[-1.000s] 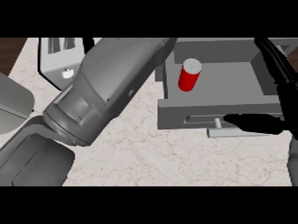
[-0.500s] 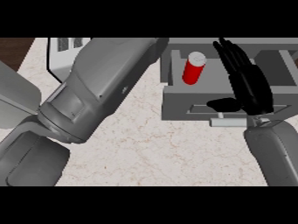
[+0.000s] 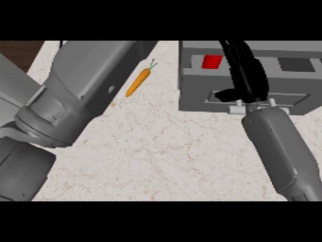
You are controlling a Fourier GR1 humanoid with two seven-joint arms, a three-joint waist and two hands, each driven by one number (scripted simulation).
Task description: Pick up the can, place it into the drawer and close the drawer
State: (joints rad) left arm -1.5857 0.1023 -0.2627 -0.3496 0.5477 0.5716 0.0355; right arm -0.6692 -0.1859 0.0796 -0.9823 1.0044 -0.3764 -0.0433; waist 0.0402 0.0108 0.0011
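My right hand stretches over the drawer, black fingers straight and pressed together, thumb jutting sideways near the front panel. I see the red can inside that boxy grey drawer, just left of the fingers. Further left of the drawer, a slim, tapered orange carrot lies on the veined marble counter.

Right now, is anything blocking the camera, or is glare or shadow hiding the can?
Head view: even light, no glare; the left forearm looms close, hiding the left of the counter; the right hand lies across the drawer, so only a red patch of the can shows.
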